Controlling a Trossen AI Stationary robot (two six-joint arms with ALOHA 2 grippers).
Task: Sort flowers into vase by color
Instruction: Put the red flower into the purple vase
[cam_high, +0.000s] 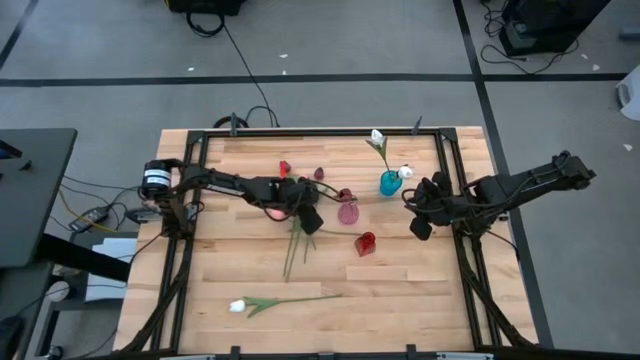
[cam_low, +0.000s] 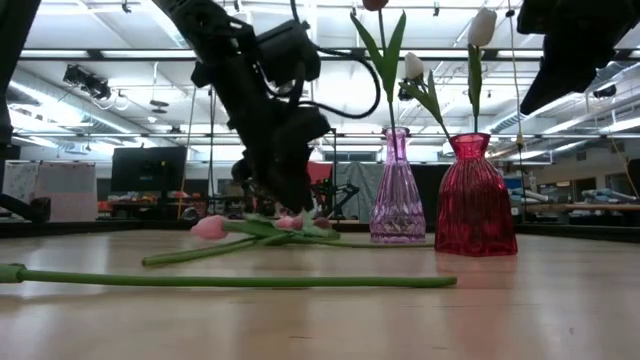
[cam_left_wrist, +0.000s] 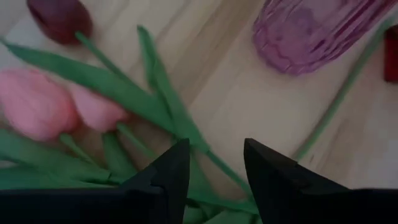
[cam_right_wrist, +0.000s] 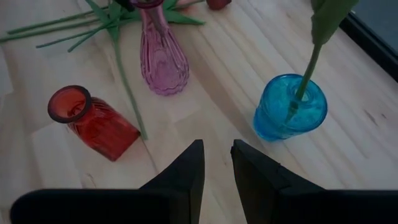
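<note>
Two pink flowers (cam_left_wrist: 37, 102) and a maroon one (cam_left_wrist: 59, 17) lie in a bunch on the table, stems and leaves crossing. My left gripper (cam_left_wrist: 214, 165) (cam_high: 303, 212) is open and low over that bunch, beside the pink vase (cam_high: 347, 211). A leafy stem (cam_low: 385, 60) rises from the pink vase. The blue vase (cam_right_wrist: 290, 107) holds white flowers (cam_high: 378, 137). The red vase (cam_right_wrist: 93, 121) stands empty. One white flower (cam_high: 237, 306) lies alone near the front. My right gripper (cam_right_wrist: 217, 163) (cam_high: 420, 218) hangs narrowly open, above the table at the right, holding nothing. My left gripper comes slanting down from the table's left, with one finger (cam_left_wrist: 171, 171) on either side of a thin green stem (cam_left_wrist: 211, 158) that lies on the table. The fingers lie across the stem. I cannot tell whether they touch it.
Two loose maroon heads (cam_high: 284, 168) (cam_high: 319, 173) lie at the far middle. A dark frame (cam_high: 460, 250) runs around the wooden table top. Bare wood stretches across the near right part of the table (cam_high: 400, 300).
</note>
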